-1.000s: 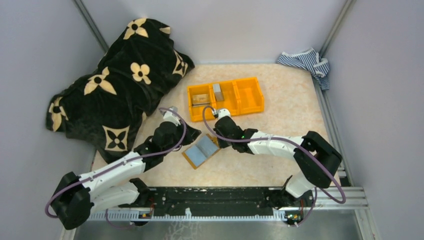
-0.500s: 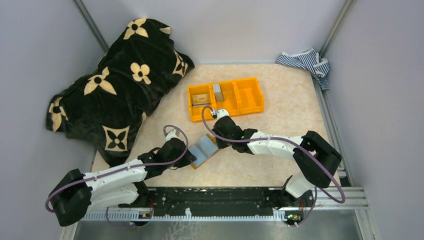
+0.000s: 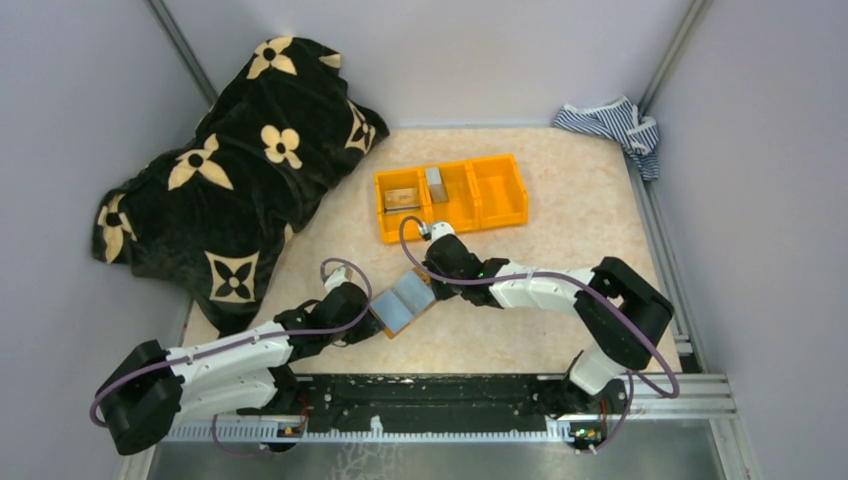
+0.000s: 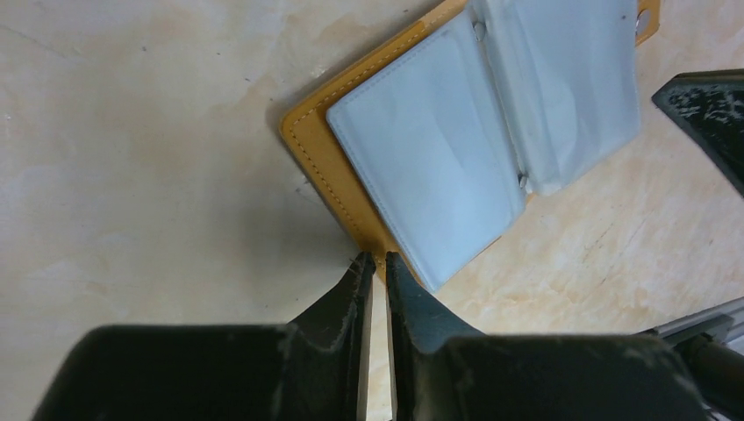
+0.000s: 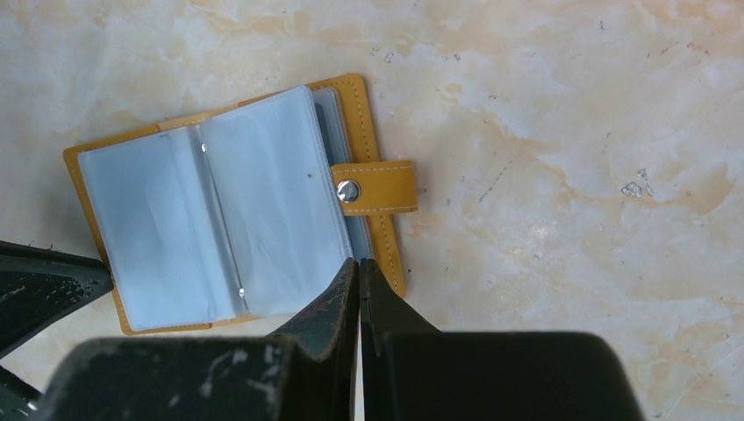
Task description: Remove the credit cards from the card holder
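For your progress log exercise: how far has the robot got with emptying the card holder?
Done: the card holder lies open on the table, clear sleeves showing. In hand: the left end effector is nearly shut at its near corner, and the shut right end effector presses its far edge. Left: no card is out yet; whether the sleeves hold cards cannot be told.

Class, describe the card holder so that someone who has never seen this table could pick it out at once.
On the marbled table, look near the front edge, between the two arms' tools, below the orange bin. There the card holder lies open flat. Unlike the larger plastic bin, it is a small tan folding wallet with grey-blue clear sleeves inside and a snap tab.
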Controlling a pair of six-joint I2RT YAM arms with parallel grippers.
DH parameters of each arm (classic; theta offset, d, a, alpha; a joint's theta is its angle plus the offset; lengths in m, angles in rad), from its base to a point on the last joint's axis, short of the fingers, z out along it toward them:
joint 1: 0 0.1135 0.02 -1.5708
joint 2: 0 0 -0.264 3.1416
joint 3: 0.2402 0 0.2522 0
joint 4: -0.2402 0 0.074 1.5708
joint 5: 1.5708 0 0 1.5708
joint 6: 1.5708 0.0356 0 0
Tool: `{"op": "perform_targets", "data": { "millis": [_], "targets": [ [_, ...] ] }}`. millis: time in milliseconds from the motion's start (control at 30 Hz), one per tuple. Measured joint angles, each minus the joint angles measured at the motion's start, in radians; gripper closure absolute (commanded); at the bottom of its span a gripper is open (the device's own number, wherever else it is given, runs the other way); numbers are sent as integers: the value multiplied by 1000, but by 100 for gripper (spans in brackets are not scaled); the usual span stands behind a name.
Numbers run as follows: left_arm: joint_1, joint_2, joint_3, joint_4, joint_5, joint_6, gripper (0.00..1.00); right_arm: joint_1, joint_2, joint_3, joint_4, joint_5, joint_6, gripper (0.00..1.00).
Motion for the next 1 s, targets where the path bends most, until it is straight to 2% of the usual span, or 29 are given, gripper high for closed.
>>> {"op": "perform_targets", "data": {
  "millis": [267,1000],
  "targets": [
    [0,42,0,48,0,-9,83,0,50,-23,23,2,-4,100],
    [-5,39,0,47,-9,-10,83,-28,50,-25,26,12,-8,100]
  ]
}}
